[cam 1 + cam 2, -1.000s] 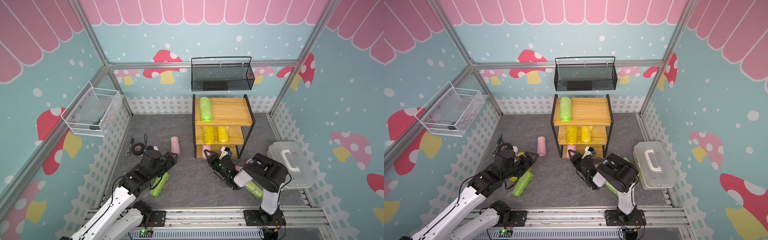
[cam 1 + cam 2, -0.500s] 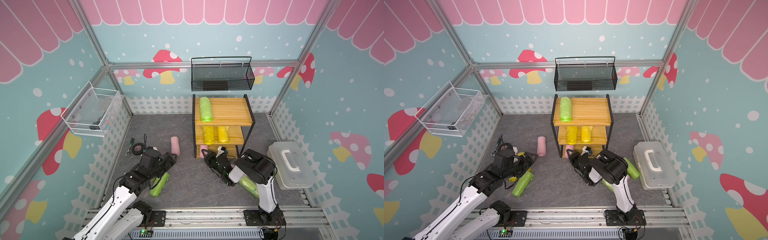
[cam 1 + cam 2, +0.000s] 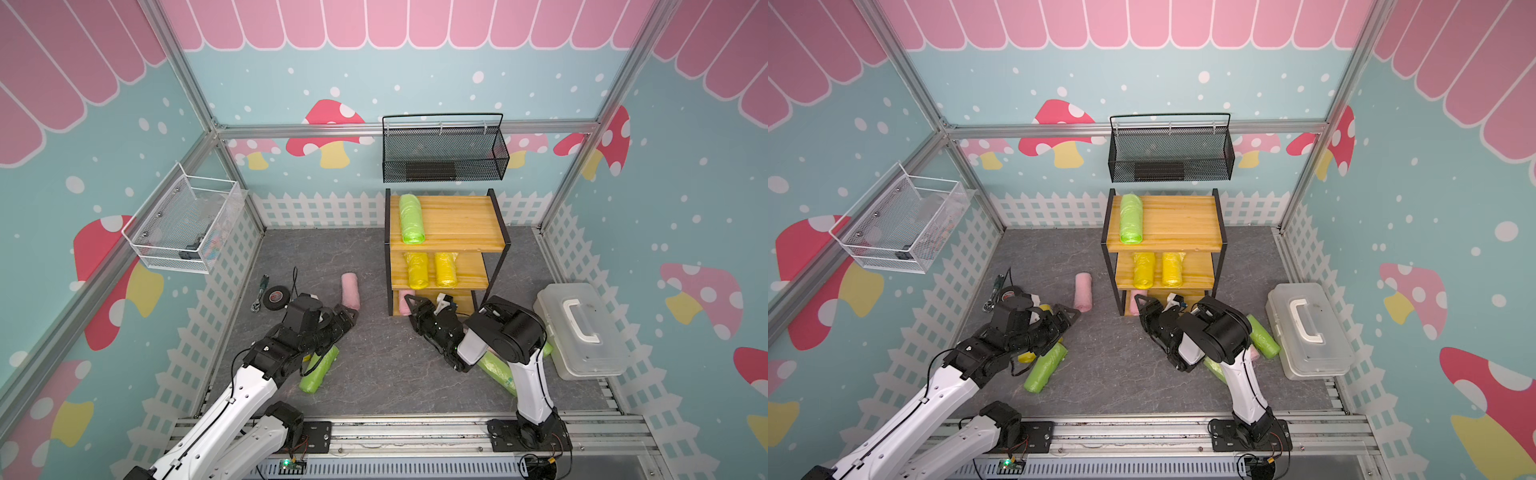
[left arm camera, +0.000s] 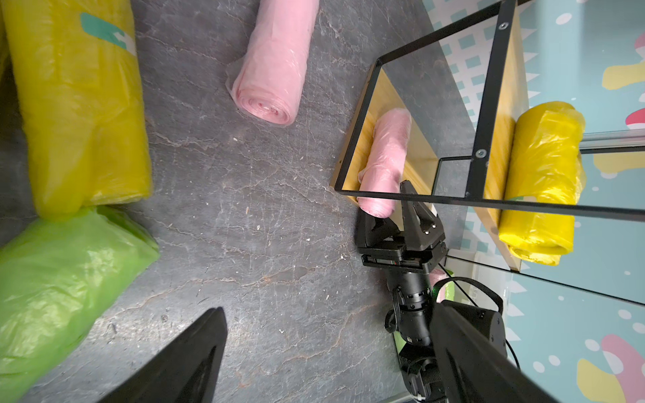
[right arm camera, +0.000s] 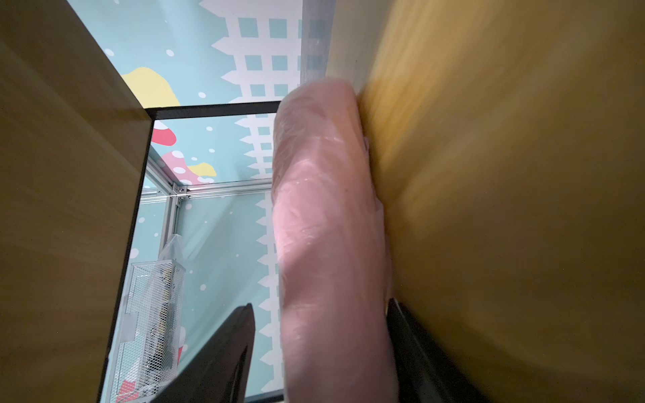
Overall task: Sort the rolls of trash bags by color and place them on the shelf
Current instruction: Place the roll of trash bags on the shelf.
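Crinkly pale pink plastic roll [image 5: 331, 226] on bottom board of wooden shelf [image 3: 457, 224]; right gripper [image 3: 426, 298] spread around it, left gripper [image 3: 350, 312] spread, empty; grey marbled floor [image 3: 382, 365]

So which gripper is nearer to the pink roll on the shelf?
Right. The right gripper has its jaws either side of the pink roll on the shelf; the left gripper is apart, over the floor.

A three-tier shelf of light wooden boards in a black metal frame [image 3: 1183, 224] stands far on the grey floor [image 3: 1121, 374]. Its top board carries one lime green plastic roll [image 3: 1131, 218], the middle board two yellow rolls [image 3: 1144, 270] [image 3: 1173, 269], and the lowest a pale pink roll [image 3: 1134, 303]. The right gripper [image 3: 1155, 300], its jaws apart, is at this pink roll's near end.
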Controlling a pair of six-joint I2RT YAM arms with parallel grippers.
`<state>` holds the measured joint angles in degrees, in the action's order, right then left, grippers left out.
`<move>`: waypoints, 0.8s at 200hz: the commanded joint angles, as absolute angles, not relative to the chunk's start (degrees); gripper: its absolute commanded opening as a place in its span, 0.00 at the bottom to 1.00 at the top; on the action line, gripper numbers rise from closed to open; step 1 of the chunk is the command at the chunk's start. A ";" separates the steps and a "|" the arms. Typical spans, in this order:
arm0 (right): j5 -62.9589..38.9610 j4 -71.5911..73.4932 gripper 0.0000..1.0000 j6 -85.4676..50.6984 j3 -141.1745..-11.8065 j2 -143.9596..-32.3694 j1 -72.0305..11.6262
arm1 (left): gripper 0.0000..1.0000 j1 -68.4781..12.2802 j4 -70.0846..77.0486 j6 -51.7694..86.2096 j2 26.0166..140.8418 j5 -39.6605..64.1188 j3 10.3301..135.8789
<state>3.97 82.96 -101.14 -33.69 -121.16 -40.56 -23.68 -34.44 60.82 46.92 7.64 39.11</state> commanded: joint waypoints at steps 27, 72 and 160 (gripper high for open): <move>5.66 79.63 0.67 -102.20 -29.87 -119.14 -39.88 | 0.97 -21.84 -34.33 58.30 48.06 9.14 39.41; 7.44 72.45 0.69 -99.89 -27.86 -113.71 -39.65 | 0.99 -20.97 -35.34 56.19 49.89 9.62 41.00; 7.62 59.95 0.67 -91.54 -30.32 -105.50 -39.19 | 0.99 -20.58 -35.33 54.82 50.12 10.20 40.17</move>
<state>6.44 68.14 -96.62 -29.95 -110.15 -39.44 -21.08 -34.50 56.66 50.57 9.74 39.46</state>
